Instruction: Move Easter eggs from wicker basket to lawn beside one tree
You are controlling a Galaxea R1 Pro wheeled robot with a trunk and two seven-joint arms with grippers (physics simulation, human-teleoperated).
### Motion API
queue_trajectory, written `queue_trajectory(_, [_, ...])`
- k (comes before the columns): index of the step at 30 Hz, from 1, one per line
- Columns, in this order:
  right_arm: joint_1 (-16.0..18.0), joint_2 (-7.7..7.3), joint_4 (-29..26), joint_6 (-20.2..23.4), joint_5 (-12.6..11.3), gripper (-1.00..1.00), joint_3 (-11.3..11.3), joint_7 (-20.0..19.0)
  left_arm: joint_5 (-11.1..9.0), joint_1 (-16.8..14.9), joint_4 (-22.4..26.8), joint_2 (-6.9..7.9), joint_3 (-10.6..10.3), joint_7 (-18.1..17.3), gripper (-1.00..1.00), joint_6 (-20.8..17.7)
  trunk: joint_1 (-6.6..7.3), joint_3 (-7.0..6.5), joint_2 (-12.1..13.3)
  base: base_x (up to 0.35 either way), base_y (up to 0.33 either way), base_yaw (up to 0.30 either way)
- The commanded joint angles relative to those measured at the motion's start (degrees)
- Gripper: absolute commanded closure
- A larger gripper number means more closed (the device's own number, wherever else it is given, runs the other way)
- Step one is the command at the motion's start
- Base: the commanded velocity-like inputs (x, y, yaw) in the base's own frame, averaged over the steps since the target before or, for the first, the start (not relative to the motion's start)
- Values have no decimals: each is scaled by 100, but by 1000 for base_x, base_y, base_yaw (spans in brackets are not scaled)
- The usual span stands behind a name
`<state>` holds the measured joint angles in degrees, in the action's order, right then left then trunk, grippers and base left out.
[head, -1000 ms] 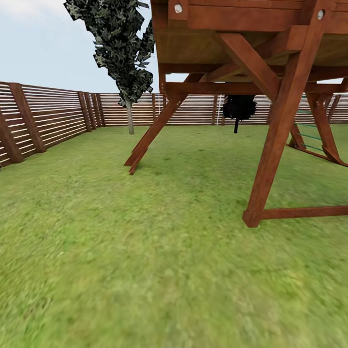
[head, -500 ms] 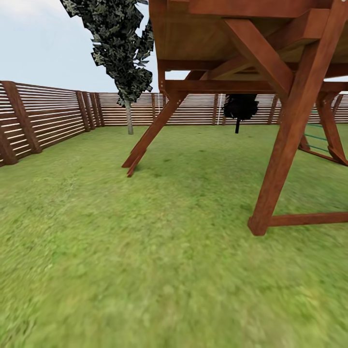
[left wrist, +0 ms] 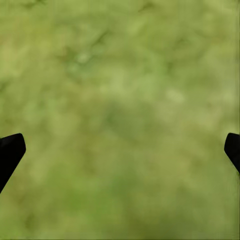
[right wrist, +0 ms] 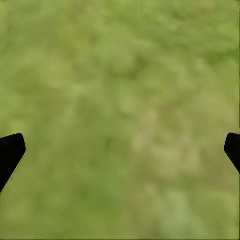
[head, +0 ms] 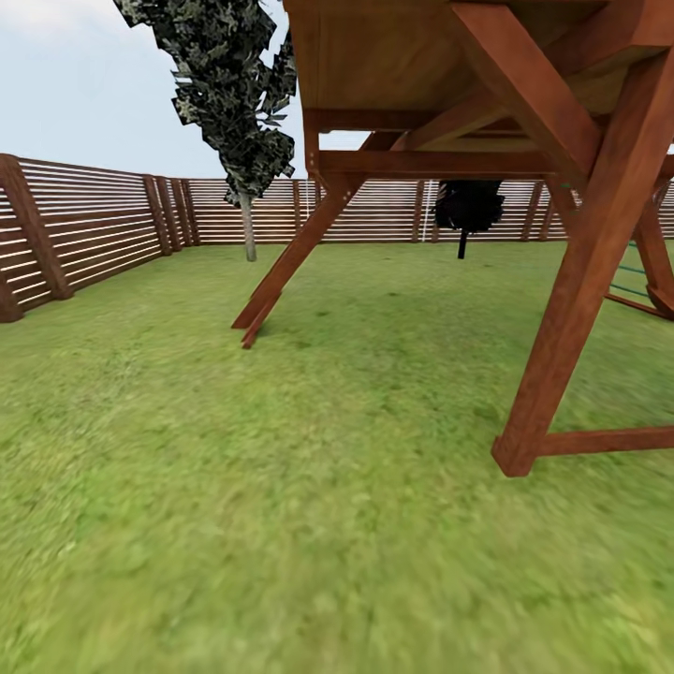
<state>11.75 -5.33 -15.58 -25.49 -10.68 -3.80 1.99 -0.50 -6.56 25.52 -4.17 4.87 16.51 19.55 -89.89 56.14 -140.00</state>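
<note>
While the head camera looks across the mottled green lawn (head: pixel 281 487), a red-brown wooden playset (head: pixel 562 281) stands at right, its slanted legs on the grass. A brown horizontal-slat fence (head: pixel 94 225) encloses the garden; a dark-leaved, pale-trunked tree (head: pixel 247 225) stands near its far corner. Left gripper (left wrist: pixel 120 150) and right gripper (right wrist: pixel 120 150): jaws wide apart, empty (blurred grass between the black fingertips).

No readable text, label, number or sign appears anywhere in these views.
</note>
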Motion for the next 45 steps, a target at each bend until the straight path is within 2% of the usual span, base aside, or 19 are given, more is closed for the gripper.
queue_trajectory(1, [3,-3,3,-17,-40,-100,-41,21,-4,-3,-3,-5,22,-7,-100,22,-25,24,-43,336,0,0])
queue_trajectory(5, [3,-3,1,-17,-40,-100,-41,21,-3,-3,-3,-5,22,-14,-100,22,-25,24,-43,336,0,0])
queue_trajectory(12, [3,-3,-4,-17,-40,-100,-31,21,-11,-3,-3,-7,27,-41,-100,14,-179,150,-324,337,0,0])
queue_trajectory(18, [3,-3,3,-11,-32,-100,-39,21,-10,-3,-3,-20,23,-22,-100,14,-194,282,-332,337,0,0])
queue_trajectory(33, [3,-3,1,-17,-31,-100,-64,21,8,-2,-26,37,39,-44,-100,14,-194,282,-332,337,0,0])
queue_trajectory(37, [3,-3,-1,-17,-31,-100,-68,21,42,-3,-341,39,11,-68,-100,21,-194,282,-332,337,0,-10])
queue_trajectory(45, [3,-3,3,-17,-31,-100,-63,21,65,-2,-372,49,-10,-69,-100,36,-194,269,-332,337,0,-197])
